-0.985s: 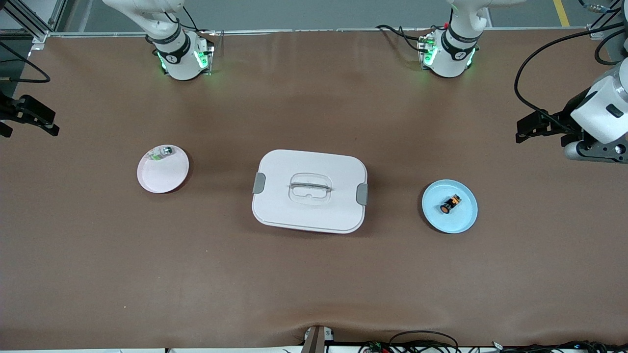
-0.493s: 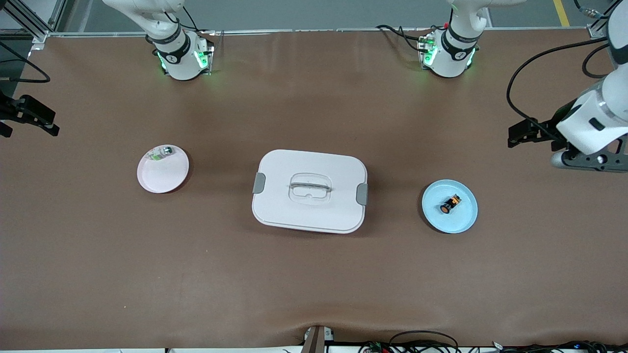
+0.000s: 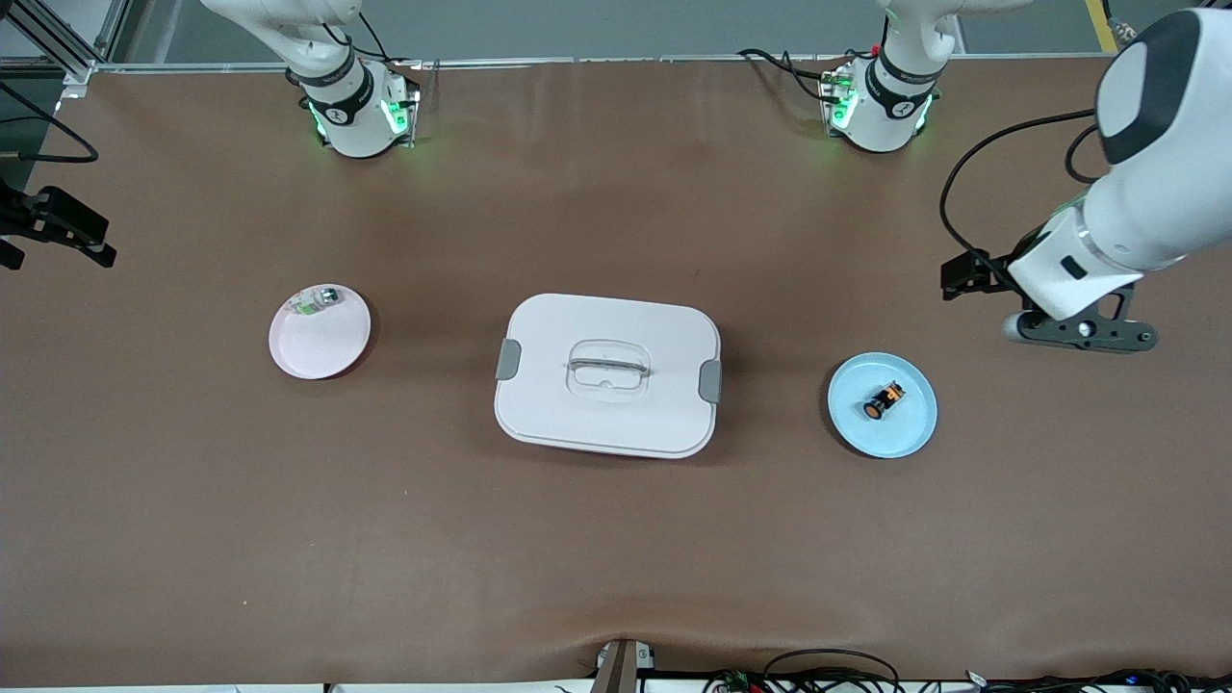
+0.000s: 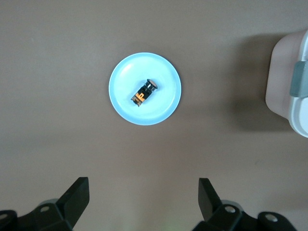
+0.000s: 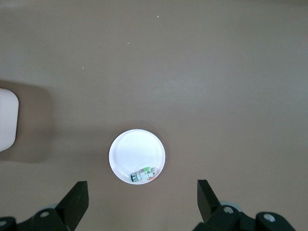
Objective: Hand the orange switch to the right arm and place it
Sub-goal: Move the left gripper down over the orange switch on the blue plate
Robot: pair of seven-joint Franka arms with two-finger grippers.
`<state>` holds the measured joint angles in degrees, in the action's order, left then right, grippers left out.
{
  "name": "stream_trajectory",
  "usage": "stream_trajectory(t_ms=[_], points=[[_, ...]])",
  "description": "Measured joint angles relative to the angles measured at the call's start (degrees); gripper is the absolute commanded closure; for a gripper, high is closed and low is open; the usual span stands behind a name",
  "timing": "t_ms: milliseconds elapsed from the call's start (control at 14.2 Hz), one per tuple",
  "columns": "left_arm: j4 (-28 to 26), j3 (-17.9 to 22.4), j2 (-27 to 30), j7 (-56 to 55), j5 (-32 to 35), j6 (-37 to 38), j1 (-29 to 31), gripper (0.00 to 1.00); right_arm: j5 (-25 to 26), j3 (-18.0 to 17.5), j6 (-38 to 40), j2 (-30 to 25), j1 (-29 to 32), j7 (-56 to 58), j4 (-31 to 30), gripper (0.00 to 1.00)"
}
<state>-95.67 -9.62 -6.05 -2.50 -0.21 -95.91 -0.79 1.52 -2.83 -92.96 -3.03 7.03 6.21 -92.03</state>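
The switch (image 3: 884, 400) is lying on its side on the blue plate (image 3: 910, 433), which sits toward the left arm's end of the table from the white box (image 3: 607, 374). The left gripper (image 4: 143, 199) hangs over bare table near that plate, fingers spread wide, nothing in them. The right gripper (image 5: 142, 199) waits off at the other end of the table from the box, over the table by the pink plate (image 3: 332, 351), also wide open and empty. There's a small green-and-silver part (image 3: 317, 301) on the pink plate, can't really make out what it is.
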Motion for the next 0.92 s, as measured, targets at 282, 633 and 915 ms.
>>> stream_trajectory(t_ms=[282, 633, 915], points=[[-6.4, -0.2, 0.2, 0.0, 0.0, -6.2, 0.0, 0.0, 0.0, 0.0, 0.0, 0.0, 0.0, 0.0, 0.0, 0.0], [-15.7, -4.4, -3.5, -4.9, 0.0, -20.7, -0.2, 0.0, 0.0, 0.0, 0.0, 0.0, 0.0, 0.0, 0.0, 0.0], [-16.5, -4.4, -6.5, -3.6, 0.8, -23.1, 0.8, 0.0, 0.0, 0.0, 0.0, 0.0, 0.0, 0.0, 0.0, 0.0]])
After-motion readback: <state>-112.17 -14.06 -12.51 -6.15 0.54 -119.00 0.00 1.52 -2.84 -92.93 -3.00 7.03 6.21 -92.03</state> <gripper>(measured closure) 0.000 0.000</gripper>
